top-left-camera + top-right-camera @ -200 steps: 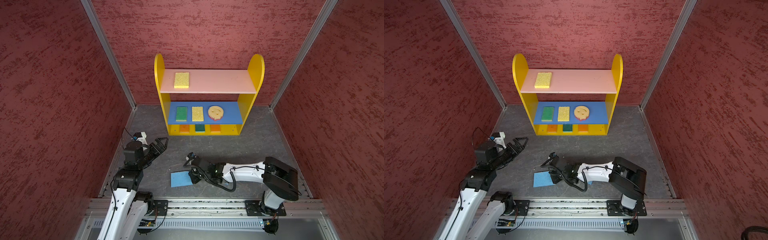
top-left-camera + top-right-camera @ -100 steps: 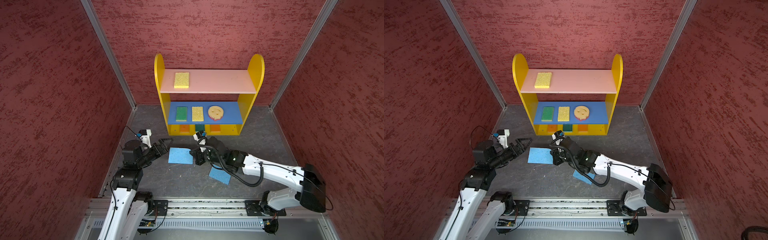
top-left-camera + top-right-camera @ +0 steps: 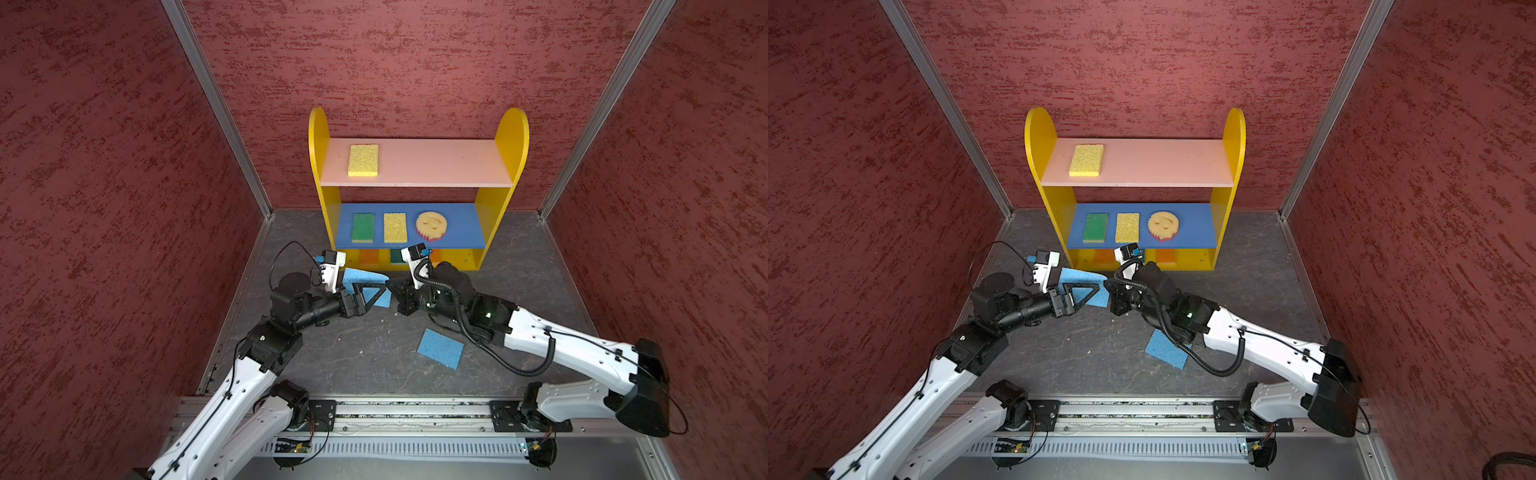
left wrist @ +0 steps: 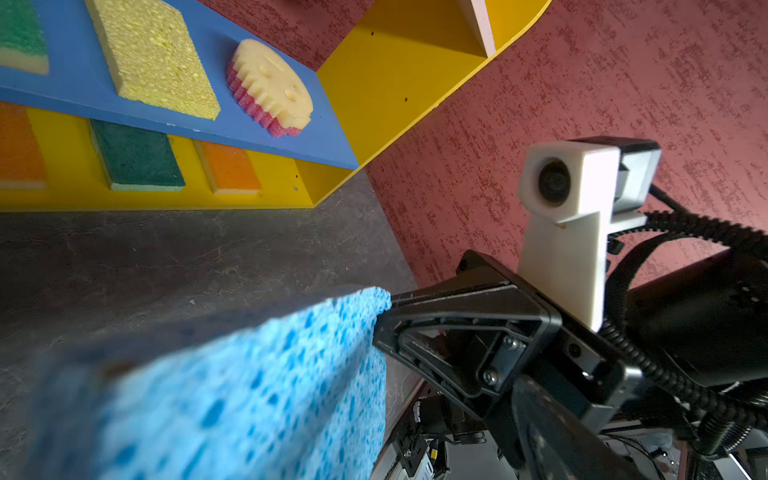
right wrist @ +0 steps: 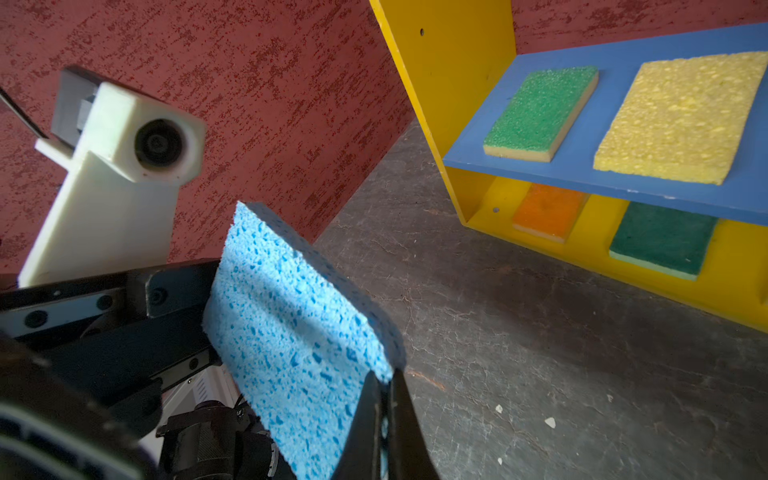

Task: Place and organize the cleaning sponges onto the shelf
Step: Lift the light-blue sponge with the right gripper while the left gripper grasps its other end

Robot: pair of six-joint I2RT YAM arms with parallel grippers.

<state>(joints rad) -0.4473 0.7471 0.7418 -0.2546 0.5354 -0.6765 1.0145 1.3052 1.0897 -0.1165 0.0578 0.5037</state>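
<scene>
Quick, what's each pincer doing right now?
Left pincer: open, jaws on either side of the raised blue sponge, not clamped.
Right pincer: shut on a corner of the same blue sponge.

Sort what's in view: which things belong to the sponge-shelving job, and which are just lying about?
Job: blue sponge held by the right gripper; second blue sponge on the floor; shelf; seven sponges already on it.
Not the job: white crumbs on the floor; front rail.
</scene>
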